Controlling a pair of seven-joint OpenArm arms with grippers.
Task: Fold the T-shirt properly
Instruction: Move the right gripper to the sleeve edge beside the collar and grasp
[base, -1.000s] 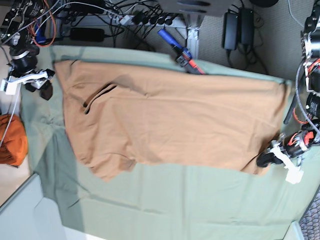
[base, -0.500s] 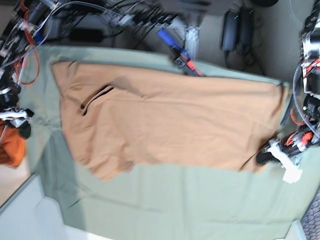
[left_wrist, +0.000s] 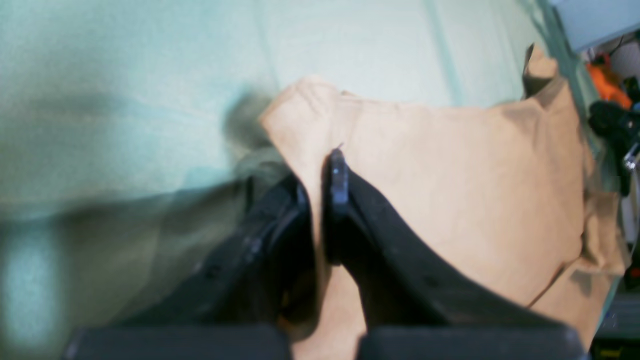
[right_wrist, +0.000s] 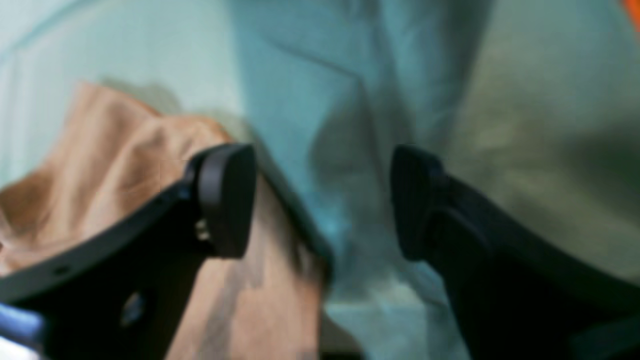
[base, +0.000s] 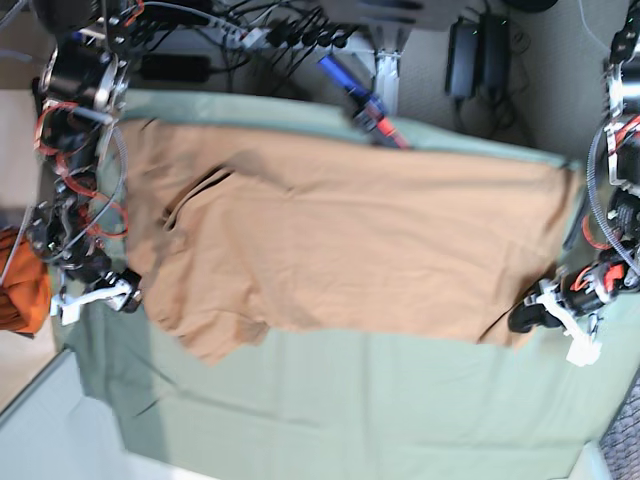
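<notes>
The tan T-shirt (base: 350, 240) lies spread flat across the pale green sheet (base: 350, 400), neck end toward the left of the base view. My left gripper (base: 520, 320) sits at the shirt's lower right corner. In the left wrist view it (left_wrist: 320, 170) is shut on a fold of the T-shirt (left_wrist: 450, 200). My right gripper (base: 122, 297) hovers at the shirt's lower left edge, beside the sleeve. In the right wrist view it (right_wrist: 320, 200) is open. One pad (right_wrist: 225, 200) is over the T-shirt's edge (right_wrist: 125, 150), and some of that edge and green sheet (right_wrist: 350, 125) lie between the jaws.
An orange cloth bundle (base: 22, 290) lies off the sheet's left side. Cables and power strips (base: 270, 35) crowd the back edge, and a blue-and-red tool (base: 360, 100) rests there. The sheet's front half lies bare and green.
My right arm has swept from the sheet's far left corner down along the left side to the shirt's lower left edge, still open. The left gripper has kept its grip and place.
</notes>
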